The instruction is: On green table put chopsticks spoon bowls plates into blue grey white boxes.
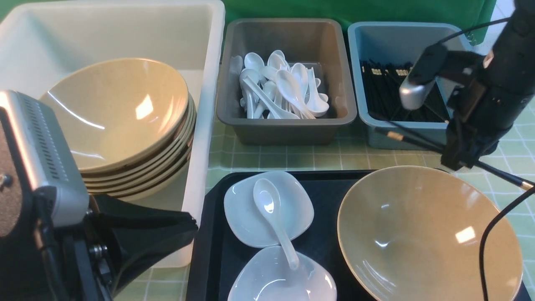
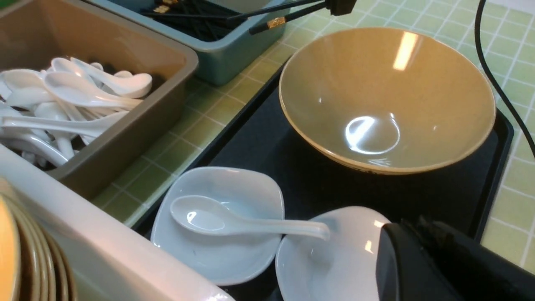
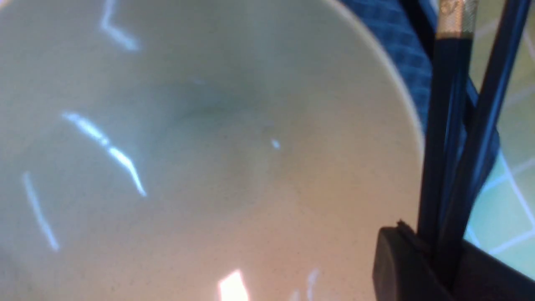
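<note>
Front view: a pale green checked worktop (image 1: pixel 292 159) carries three boxes along its far side. The big white box (image 1: pixel 209 83) on the left holds one stack of tan bowls (image 1: pixel 121 121), five or six by their rims. The dark grey box (image 1: pixel 288 123) in the middle holds a heap of white spoons (image 1: pixel 284 90), too tangled to count. The blue box (image 1: pixel 358 75) on the right holds a bundle of black chopsticks (image 1: pixel 384 96). Nearer, a black tray (image 1: pixel 322 188) carries two white plates (image 1: pixel 246 221) edge to edge, one white spoon (image 1: pixel 273 217) lying across both, and one single tan bowl (image 1: pixel 418 238). The right arm's fingers (image 1: pixel 453 156) are clamped on two chopsticks (image 1: pixel 407 139), held in the air between the blue box and the single tan bowl. The left arm's fingers (image 1: pixel 184 223), beside the white box, are closed together and hold nothing.

Left wrist view: the spoon's scoop sits in one plate and its handle tip reaches over the other.

Right wrist view: the bowl's blurred inside fills most of the picture. Both clamped sticks run alongside its rim, and one gold band shows.
</note>
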Tool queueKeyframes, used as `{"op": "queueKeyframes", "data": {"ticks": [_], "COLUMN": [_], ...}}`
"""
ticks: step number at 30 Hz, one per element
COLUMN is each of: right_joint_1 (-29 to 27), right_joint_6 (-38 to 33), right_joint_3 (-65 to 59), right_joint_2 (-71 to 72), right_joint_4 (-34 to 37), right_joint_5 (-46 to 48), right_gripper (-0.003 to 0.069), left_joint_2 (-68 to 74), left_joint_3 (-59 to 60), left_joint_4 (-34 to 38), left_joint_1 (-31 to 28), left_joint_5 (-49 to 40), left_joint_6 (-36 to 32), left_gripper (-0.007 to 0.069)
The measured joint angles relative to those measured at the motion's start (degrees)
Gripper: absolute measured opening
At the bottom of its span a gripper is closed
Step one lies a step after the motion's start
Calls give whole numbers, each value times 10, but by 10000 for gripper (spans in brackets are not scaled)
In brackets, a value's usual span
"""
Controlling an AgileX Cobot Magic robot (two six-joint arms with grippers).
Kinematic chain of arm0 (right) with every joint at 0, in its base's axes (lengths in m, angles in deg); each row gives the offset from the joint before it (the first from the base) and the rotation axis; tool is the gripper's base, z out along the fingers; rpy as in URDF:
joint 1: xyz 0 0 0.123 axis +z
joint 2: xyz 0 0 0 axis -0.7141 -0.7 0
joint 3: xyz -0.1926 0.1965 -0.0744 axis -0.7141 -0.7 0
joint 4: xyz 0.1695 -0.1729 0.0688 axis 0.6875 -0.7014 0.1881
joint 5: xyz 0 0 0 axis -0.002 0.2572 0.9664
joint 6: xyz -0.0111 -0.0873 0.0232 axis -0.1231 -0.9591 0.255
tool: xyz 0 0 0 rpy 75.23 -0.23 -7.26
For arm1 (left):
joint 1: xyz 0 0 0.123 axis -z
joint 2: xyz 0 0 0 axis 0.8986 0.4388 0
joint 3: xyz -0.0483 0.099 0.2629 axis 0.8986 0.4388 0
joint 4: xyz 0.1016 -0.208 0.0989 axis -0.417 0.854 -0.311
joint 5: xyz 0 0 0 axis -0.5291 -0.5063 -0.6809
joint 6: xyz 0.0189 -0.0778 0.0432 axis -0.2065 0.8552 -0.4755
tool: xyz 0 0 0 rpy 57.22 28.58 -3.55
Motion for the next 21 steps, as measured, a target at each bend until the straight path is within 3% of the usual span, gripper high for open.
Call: {"op": "queueKeyframes", "data": {"ticks": [12, 16, 21], "right_joint_1": [-33, -47, -82], "right_joint_6": [123, 162, 197], "right_joint_3": [73, 154, 296], "right_joint_2": [-50, -103, -205], "right_joint_4": [16, 30, 103], "right_joint_5": [0, 0, 0], "right_gripper": [69, 69, 69], "left_joint_2": [0, 0, 0], "left_joint_3": [0, 0, 0], "left_joint_4": [4, 4, 14], "left_joint_1": [0, 0, 0], "left_joint_5": [17, 20, 23], "left_joint_6": [-2, -2, 0], "left_gripper": [-1, -1, -1]}}
